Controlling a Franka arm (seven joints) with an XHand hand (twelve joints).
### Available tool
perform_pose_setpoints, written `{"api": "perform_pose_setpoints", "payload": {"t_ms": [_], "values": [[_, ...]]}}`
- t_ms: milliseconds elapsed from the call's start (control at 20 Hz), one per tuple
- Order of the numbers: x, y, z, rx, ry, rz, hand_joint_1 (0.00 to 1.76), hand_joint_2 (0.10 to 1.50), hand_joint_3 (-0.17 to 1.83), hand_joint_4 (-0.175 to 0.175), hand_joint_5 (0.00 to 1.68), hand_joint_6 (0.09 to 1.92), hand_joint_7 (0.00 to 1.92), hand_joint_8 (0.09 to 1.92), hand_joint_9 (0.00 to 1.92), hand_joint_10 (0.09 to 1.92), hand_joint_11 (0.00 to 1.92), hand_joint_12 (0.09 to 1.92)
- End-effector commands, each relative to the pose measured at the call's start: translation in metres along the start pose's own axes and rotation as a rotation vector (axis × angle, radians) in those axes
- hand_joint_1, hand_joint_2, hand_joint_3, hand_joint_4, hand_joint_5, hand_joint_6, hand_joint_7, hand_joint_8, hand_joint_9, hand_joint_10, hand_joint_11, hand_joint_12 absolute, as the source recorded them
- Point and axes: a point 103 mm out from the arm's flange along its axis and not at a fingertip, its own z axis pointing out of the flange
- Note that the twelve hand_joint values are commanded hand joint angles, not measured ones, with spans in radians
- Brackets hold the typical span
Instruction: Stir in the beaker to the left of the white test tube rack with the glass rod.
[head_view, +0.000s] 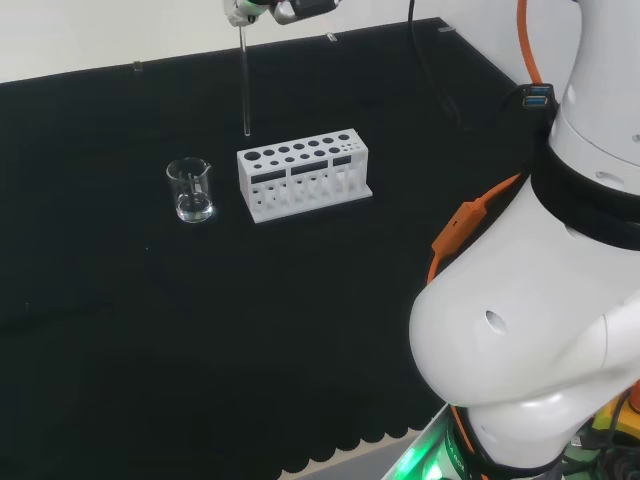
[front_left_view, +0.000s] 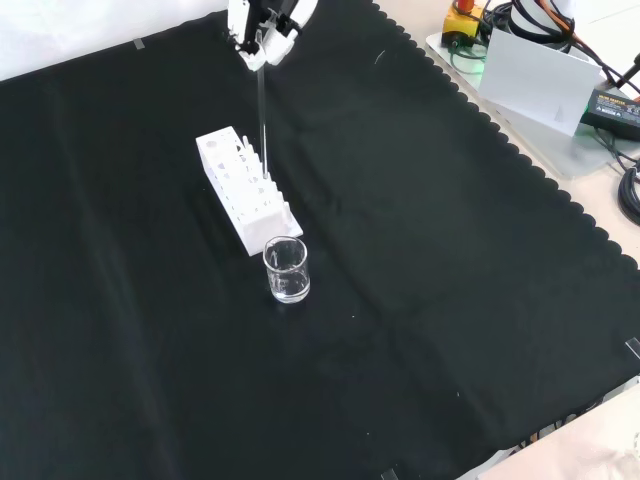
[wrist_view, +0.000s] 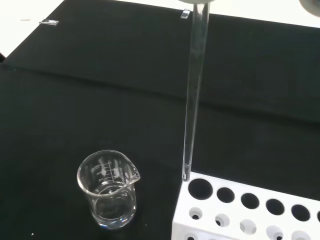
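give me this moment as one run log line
phase: carrying rod | hand: shut on glass rod, rod upright above cloth | rod tip: near test tube rack end, not in beaker | stir: not yet begun

A clear glass beaker (head_view: 190, 190) with a pouring spout was stood upright on the black cloth, just to the left of the white test tube rack (head_view: 303, 175) in the head view and apart from it, with a little clear liquid seen at its bottom. A thin, clear glass rod (head_view: 244, 80) was held nearly vertical from its upper end, its lower tip hanging in the air above the rack's end nearest the beaker, outside the beaker.
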Motion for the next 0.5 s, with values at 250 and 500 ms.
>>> {"api": "perform_pose_setpoints", "payload": {"t_ms": [250, 500], "values": [[0.039, 0.020, -0.013, -0.013, -0.005, -0.074, 1.31, 1.07, -0.17, -0.175, 1.24, 0.57, 1.29, 0.59, 1.83, 0.41, 1.64, 0.74], [0.059, 0.024, -0.016, -0.021, -0.002, -0.109, 1.31, 1.07, -0.17, -0.175, 1.24, 0.57, 1.29, 0.59, 1.83, 0.41, 1.64, 0.74]]}}
